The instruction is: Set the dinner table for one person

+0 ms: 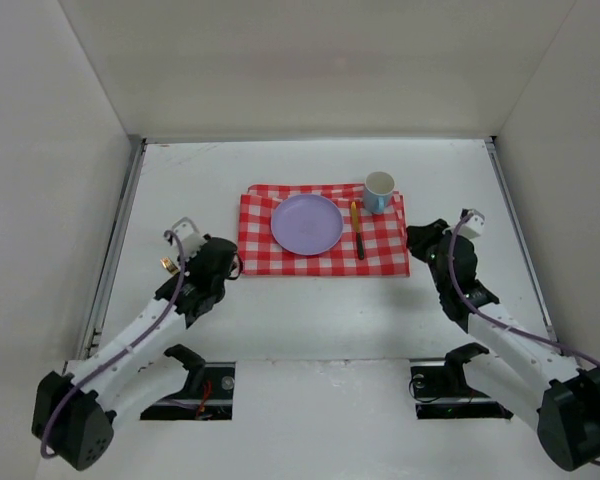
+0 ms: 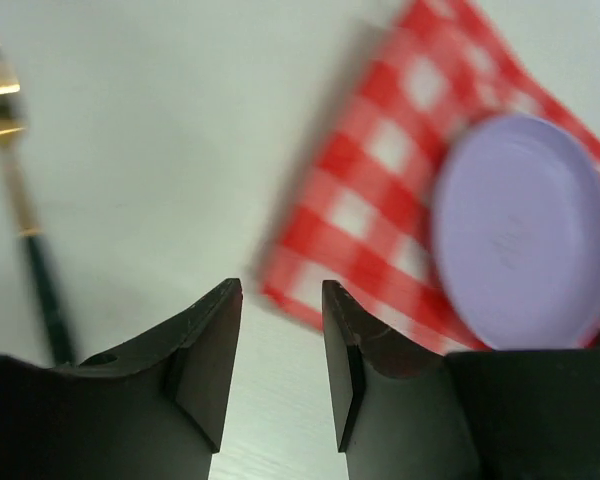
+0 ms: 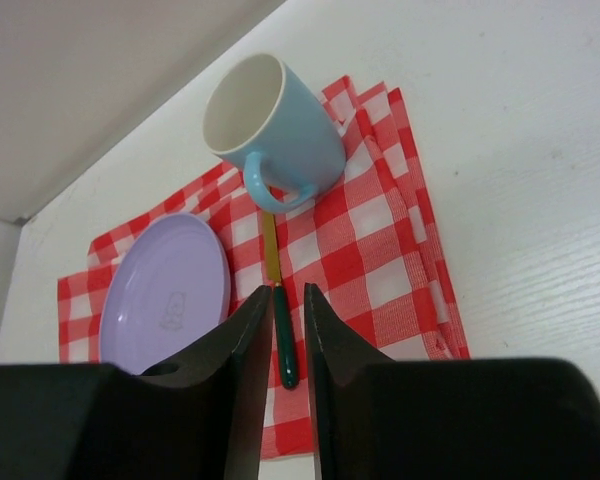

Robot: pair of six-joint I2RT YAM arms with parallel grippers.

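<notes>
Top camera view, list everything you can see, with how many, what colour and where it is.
table: one, white, under everything
cloth: one, red-and-white checked, middle of the table
plate: one, lilac, on the cloth
mug: one, light blue, upright at the cloth's far right corner
utensil: one, gold with dark green handle, on the cloth right of the plate
fork: one, gold with dark handle, on bare table left of the cloth
left arm's fingers: two, black, parted, holding nothing, left of the cloth
right arm's fingers: two, black, narrowly parted, holding nothing, right of the cloth
</notes>
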